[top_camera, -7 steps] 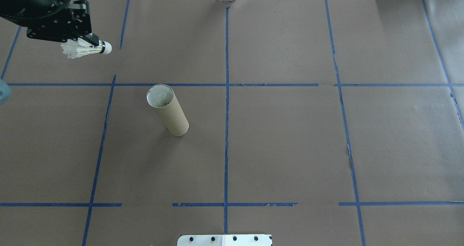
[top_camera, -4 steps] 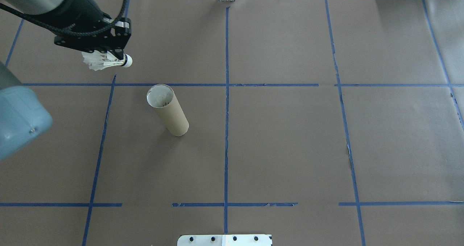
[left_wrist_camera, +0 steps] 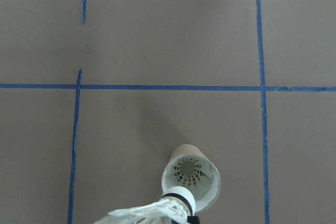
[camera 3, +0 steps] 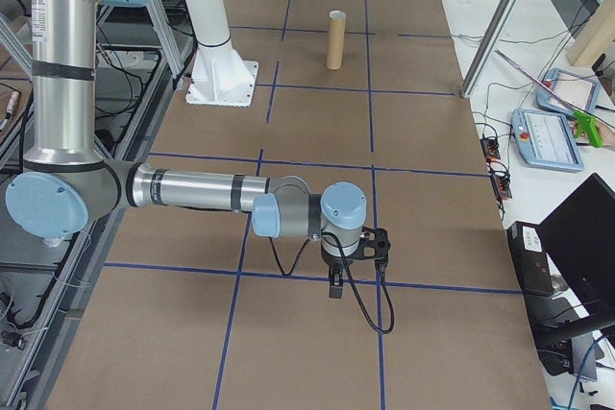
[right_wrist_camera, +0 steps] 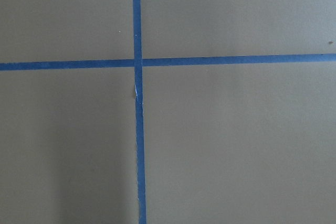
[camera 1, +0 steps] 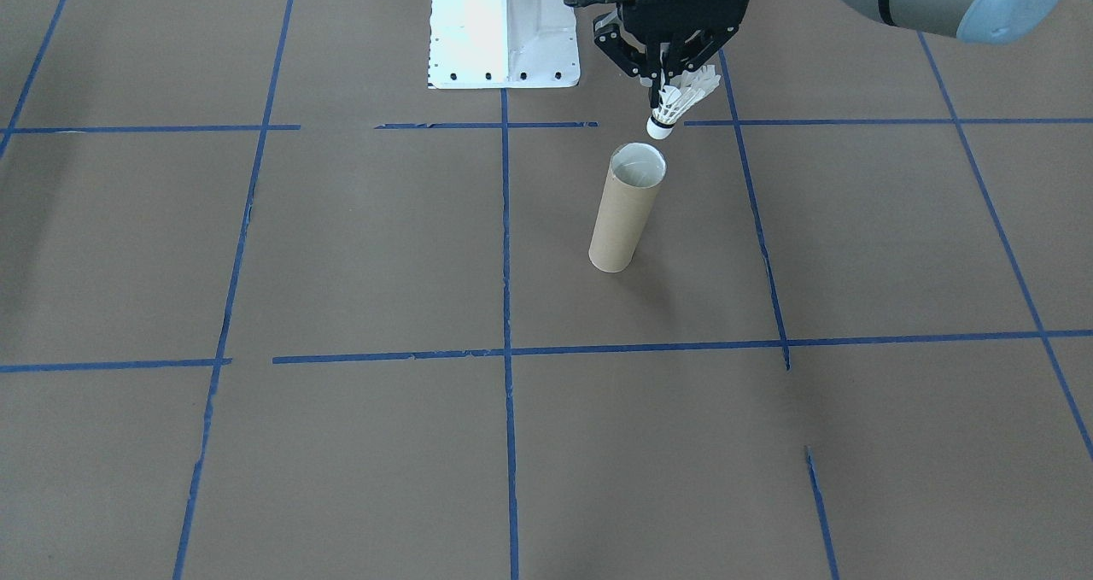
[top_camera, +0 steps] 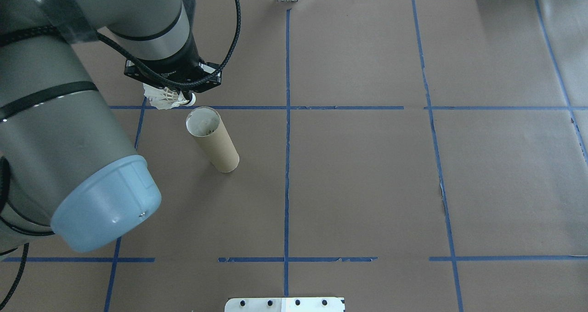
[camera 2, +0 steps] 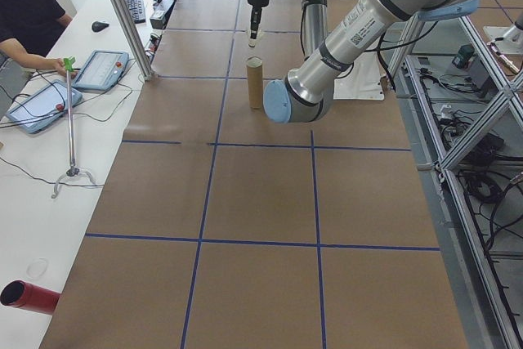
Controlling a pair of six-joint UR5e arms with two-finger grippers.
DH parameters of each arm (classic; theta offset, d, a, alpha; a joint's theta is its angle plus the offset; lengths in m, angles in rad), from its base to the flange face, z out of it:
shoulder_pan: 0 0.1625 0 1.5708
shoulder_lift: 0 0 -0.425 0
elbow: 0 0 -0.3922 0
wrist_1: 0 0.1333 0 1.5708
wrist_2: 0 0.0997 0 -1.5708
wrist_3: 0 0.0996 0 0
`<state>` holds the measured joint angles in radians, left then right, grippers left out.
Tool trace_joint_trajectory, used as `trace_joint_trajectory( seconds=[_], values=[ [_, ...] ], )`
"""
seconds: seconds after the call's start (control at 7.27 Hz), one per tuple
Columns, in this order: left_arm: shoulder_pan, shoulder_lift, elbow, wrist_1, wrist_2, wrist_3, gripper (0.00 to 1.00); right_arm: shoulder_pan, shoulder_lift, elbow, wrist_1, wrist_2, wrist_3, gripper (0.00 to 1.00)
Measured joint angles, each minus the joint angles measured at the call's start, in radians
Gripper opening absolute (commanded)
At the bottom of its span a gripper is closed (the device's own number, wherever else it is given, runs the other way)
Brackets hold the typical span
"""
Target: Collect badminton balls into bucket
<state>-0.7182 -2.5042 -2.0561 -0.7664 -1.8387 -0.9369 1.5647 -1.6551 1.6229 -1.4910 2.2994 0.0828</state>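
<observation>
My left gripper [camera 1: 671,83] is shut on the feathers of a white shuttlecock [camera 1: 675,106], cork tip pointing down. The shuttlecock hangs just above and slightly to the robot's side of the mouth of the upright brown cardboard tube [camera 1: 628,213]. In the left wrist view the shuttlecock [left_wrist_camera: 157,213] lies at the bottom edge, its cork over the rim of the tube [left_wrist_camera: 210,192], and a feathered shape shows inside the tube's pale interior. My right gripper [camera 3: 334,285] hovers low over the brown paper far from the tube; I cannot tell whether it is open or shut.
A white metal base plate [camera 1: 504,25] with bolt holes stands near the tube on the robot's side. Blue tape lines [top_camera: 286,165] grid the brown paper. A person [camera 2: 24,14] sits at a side table with tablets [camera 2: 100,69].
The left arm has swung right and nearer, carrying the shuttlecock from the far left corner to the tube's mouth. The tube has not moved.
</observation>
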Motion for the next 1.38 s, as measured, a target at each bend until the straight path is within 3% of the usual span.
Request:
trace_joint_trajectory(
  seconds=[0.55, 1.1, 1.24, 1.38],
  values=[
    [0.029, -0.017, 0.096, 0.007, 0.090, 0.081, 0.00, 0.000, 0.000, 0.000, 0.000, 0.000, 0.000, 1.00],
    [0.081, -0.014, 0.122, 0.003, 0.094, 0.085, 0.00, 0.000, 0.000, 0.000, 0.000, 0.000, 0.000, 1.00],
    [0.093, -0.014, 0.128, 0.001, 0.093, 0.086, 0.93, 0.000, 0.000, 0.000, 0.000, 0.000, 0.000, 1.00],
    [0.098, -0.014, 0.133, -0.005, 0.090, 0.085, 1.00, 0.000, 0.000, 0.000, 0.000, 0.000, 0.000, 1.00]
  ],
)
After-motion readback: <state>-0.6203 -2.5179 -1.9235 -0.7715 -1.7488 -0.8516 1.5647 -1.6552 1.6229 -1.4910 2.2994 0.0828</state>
